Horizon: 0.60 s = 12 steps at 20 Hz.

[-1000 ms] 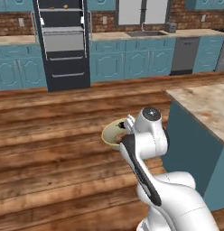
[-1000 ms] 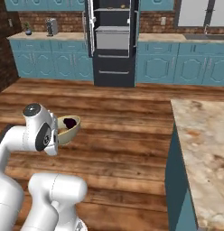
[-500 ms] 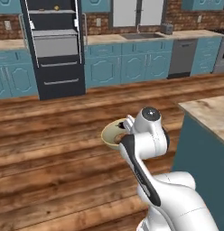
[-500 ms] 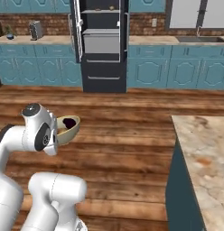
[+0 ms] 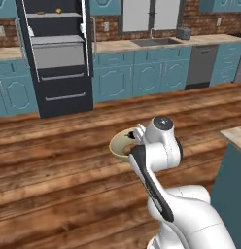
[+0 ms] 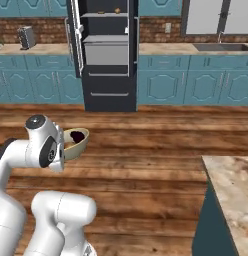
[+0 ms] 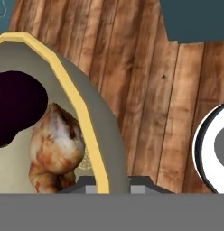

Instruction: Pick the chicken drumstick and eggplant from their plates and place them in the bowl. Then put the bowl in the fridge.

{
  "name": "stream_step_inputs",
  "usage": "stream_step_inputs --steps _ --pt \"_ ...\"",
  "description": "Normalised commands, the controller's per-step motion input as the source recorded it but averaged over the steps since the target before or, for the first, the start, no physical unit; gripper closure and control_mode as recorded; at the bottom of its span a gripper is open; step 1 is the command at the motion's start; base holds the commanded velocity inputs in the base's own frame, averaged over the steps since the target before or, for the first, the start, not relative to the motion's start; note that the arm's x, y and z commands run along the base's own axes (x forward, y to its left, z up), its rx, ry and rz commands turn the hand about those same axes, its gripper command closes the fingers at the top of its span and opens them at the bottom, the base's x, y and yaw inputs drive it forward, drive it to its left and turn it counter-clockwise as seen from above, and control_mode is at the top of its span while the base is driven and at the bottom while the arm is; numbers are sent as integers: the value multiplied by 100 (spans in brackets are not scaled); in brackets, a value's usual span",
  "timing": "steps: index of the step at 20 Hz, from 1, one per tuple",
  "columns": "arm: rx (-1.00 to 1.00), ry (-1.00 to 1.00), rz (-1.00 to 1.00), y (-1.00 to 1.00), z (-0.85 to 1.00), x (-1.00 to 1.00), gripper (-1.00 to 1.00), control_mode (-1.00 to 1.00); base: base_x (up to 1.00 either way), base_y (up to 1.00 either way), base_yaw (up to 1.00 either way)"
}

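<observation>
**Bowl carried across kitchen, fridge ahead**

Wood plank floor [image 5: 54, 165] ran up to teal cabinets [image 5: 137, 78] w/ brick wall above; a marble island corner [image 6: 231, 185] was cut off at the right edge of the right base view. The black fridge [image 5: 57, 53] stood open at the far wall, pale shelves and drawers seen; small items on its top shelf were too small to identify.

The gripper [image 7: 107, 185] was mostly hidden behind the wrist in both base views; in the hand view only the fingertips [image 7: 86, 186] were seen, pinched on the rim of the bowl [image 7: 89, 117], one tip inside, one outside. The bowl was held up over the floor, tilted. Inside it lay the chicken drumstick [image 7: 55, 149] touching the eggplant [image 7: 16, 110], the latter cut off at the frame edge.

Vs. earlier frames: the whole scene was shifted sideways, so the base had driven; fridge was seen more to the left in both base views. Arm pose and grip were unchanged.
</observation>
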Motion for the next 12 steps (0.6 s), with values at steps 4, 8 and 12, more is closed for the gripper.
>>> stream_step_inputs --steps 4,8,12 --pt "0 0 0 0 0 0 100 100 85 52 -1" --pt "0 0 0 0 0 0 100 100 86 54 0" --pt "0 0 0 0 0 0 100 100 86 52 0"
